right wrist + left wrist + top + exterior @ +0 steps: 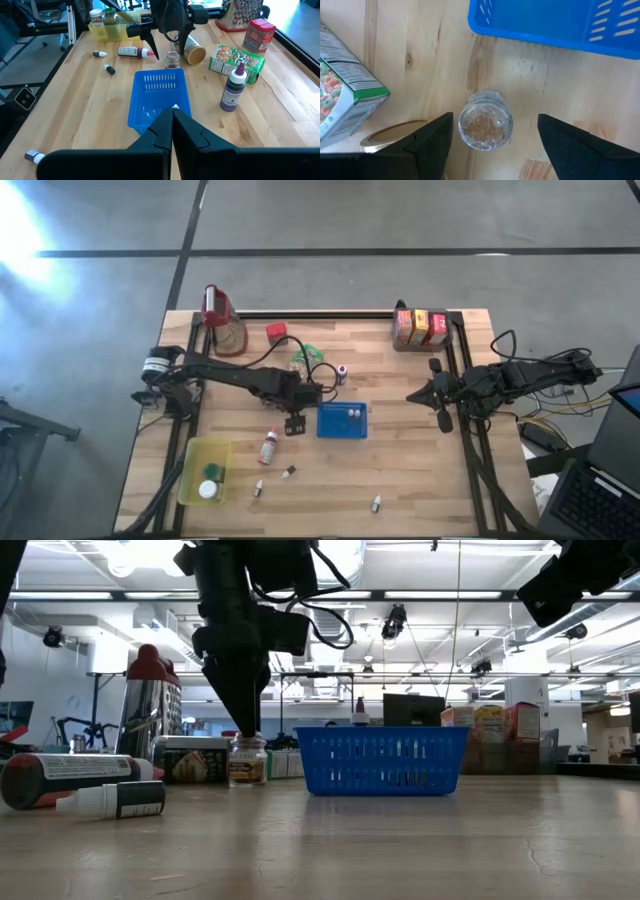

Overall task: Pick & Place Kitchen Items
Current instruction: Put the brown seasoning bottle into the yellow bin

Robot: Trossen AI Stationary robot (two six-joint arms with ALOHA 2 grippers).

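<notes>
A small clear glass jar point(485, 120) with no lid, holding pale brown granules, stands upright on the wooden worktop point(400, 480), just beside the short wall of the blue perforated plastic tray point(342, 421). The left end effector point(492, 142) hangs straight above it, pointing down, its two dark fingers spread wide to either side of the jar and not touching it. In the low view the tapered fingertips reach about to the jar's rim.

Near the jar lie a green printed cereal carton point(342, 85) on its side and a round tin point(194, 52) with a gold-coloured lid, tipped over. A purple squeeze bottle point(233, 90) with a white cap stands upright past the carton. A red-and-white bottle point(268, 447) lies on the planks near the tray, with several tiny white-capped bottles scattered further off. A translucent yellow bin point(190, 470) holds two upright jars, one with a white lid and one with a green lid.

The left arm stretches across the worktop from its base at the left edge, bent down at the wrist. The right end effector point(412, 397) waits on the right side, well apart from the tray, fingers pressed together.
</notes>
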